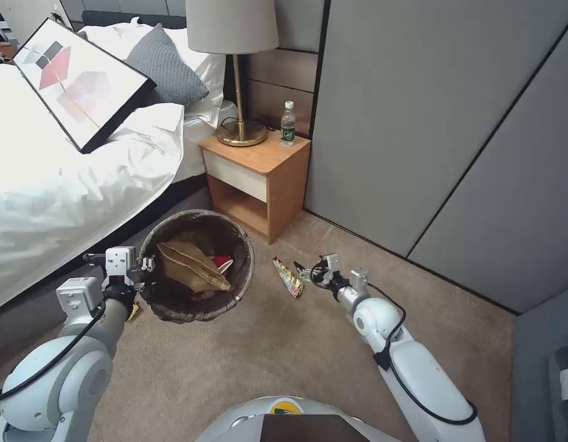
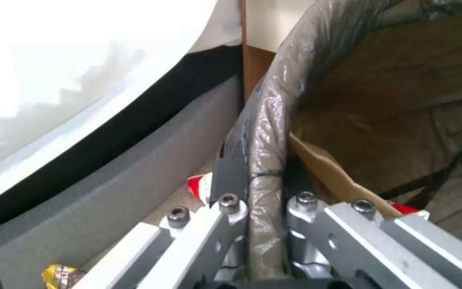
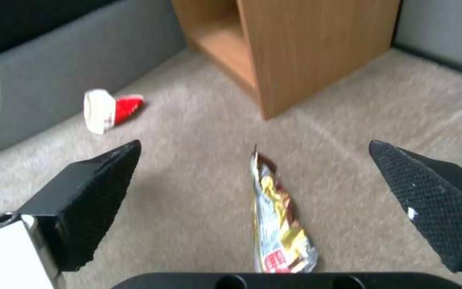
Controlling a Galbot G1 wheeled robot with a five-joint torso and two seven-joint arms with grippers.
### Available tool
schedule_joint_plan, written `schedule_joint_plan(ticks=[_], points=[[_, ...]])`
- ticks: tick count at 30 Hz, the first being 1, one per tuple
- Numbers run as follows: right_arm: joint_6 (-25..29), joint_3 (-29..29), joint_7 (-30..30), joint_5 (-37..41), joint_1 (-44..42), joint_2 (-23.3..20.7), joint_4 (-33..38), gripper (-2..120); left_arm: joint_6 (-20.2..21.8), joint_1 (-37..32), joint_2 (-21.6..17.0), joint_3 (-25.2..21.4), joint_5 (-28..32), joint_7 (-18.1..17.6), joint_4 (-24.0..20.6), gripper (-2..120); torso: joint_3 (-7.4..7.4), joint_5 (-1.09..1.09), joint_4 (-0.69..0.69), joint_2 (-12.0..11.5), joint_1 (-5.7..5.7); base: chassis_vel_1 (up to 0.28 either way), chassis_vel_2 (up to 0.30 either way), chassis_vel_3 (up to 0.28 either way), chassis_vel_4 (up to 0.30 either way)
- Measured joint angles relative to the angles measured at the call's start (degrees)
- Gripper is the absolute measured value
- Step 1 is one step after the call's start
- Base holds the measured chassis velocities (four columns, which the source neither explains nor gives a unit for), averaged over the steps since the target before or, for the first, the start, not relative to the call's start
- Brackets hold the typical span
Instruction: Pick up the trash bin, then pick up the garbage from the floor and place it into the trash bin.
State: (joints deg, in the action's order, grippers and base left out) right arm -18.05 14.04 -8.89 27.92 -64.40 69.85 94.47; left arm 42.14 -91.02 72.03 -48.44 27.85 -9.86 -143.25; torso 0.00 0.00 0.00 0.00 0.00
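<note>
While jaws gape, crinkled foil wrapper (image 3: 276, 216) below.

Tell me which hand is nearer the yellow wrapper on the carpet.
Right. The right hand is open just beside the wrapper, fingers yet to reach it. The left hand is across the bin, clamped on its rim.

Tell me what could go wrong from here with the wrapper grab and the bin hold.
1. The wrapper lies flat on the carpet beyond the open right hand's fingers; closing may pinch carpet or slide over it.
2. The left hand grips the bin only by one spot on its bag-covered rim, so the bin may tip or the bag slip.
3. A red-and-white carton on the floor by the bed base could be missed.
</note>
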Motion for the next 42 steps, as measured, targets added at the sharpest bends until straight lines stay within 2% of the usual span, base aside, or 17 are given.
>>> schedule_joint_plan(ticks=[19, 21, 22, 27, 42], points=[[2.40, -2.61, -2.46, -6.04, 8.53, 5.86, -19.10, 100, 0.00, 0.18, 0.07, 0.51, 0.13, 0.05, 0.01, 2, 0.00, -0.01, 0.00, 0.00, 0.00, 0.000, 0.000, 0.000, 0.000], [3.19, -2.83, -2.69, -7.57, 10.16, 6.89, -22.82, 100, 0.00, 0.28, 0.06, 0.55, 0.13, 0.08, 0.01, 2, 0.00, 0.00, 0.00, 0.00, 0.00, 0.000, 0.000, 0.000, 0.000], [4.81, -3.21, -3.13, -10.46, 12.70, 8.36, -29.24, 100, 0.00, 0.34, 0.07, 0.60, 0.13, 0.14, 0.01, 2, 0.00, 0.00, 0.00, 0.00, 0.00, 0.000, 0.000, 0.000, 0.000], [7.03, -3.19, -3.24, -13.72, 15.30, 10.13, -36.52, 100, 0.00, 0.38, 0.10, 0.63, 0.12, 0.25, 0.01, 2, 0.00, 0.00, 0.00, 0.00, 0.00, 0.000, 0.000, 0.000, 0.000], [9.57, -3.07, -3.64, -18.24, 19.52, 13.74, -45.47, 100, 0.00, 0.53, 0.11, 0.87, 0.07, 0.39, 0.01, 2, 0.00, 0.00, 0.00, 0.00, 0.00, 0.000, 0.000, 0.000, 0.000]])
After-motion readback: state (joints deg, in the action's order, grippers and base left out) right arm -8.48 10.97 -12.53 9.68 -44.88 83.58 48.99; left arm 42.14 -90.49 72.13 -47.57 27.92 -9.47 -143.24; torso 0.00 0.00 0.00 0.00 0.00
